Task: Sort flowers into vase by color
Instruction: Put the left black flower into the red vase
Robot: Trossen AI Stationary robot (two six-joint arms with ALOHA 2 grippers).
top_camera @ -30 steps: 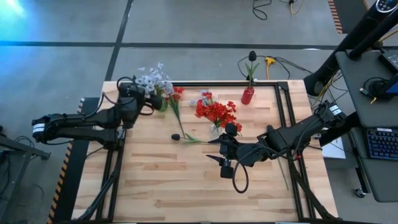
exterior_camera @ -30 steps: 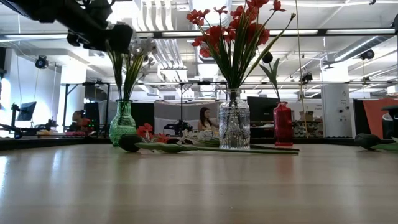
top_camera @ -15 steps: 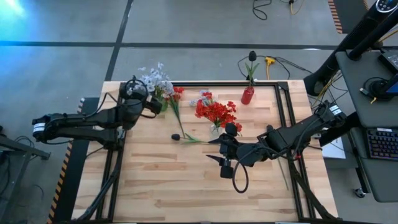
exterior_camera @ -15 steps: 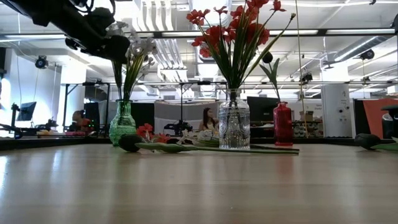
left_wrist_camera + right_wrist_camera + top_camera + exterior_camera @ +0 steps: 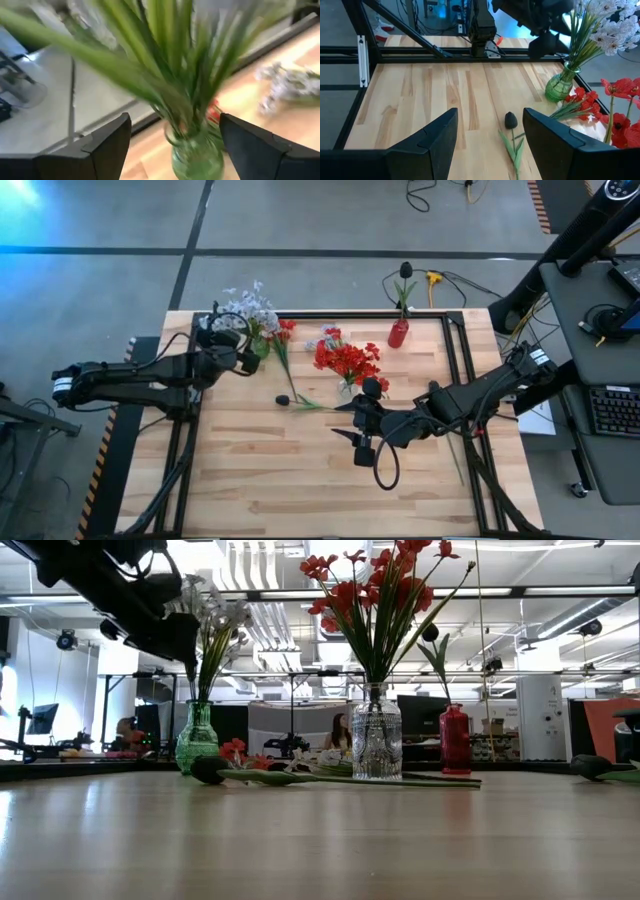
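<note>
L gripper [image 5: 243, 352] hangs beside the green vase [image 5: 262, 345] of white flowers [image 5: 245, 308], jaws apart, empty – prob. just released. R gripper [image 5: 350, 423] waits mid-table, jaws apart, nothing held. Dark flower [image 5: 297, 400] lies on table [image 5: 250, 470] betw. them – likely next.

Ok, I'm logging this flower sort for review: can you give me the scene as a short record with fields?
green vase: holds the white flowers
clear vase: holds the red flowers
red vase: holds one dark flower
loose on table: dark flower, a few red flowers, a pale spray
left pincer: open, empty, beside the green vase
right pincer: open, empty, mid-table
</note>
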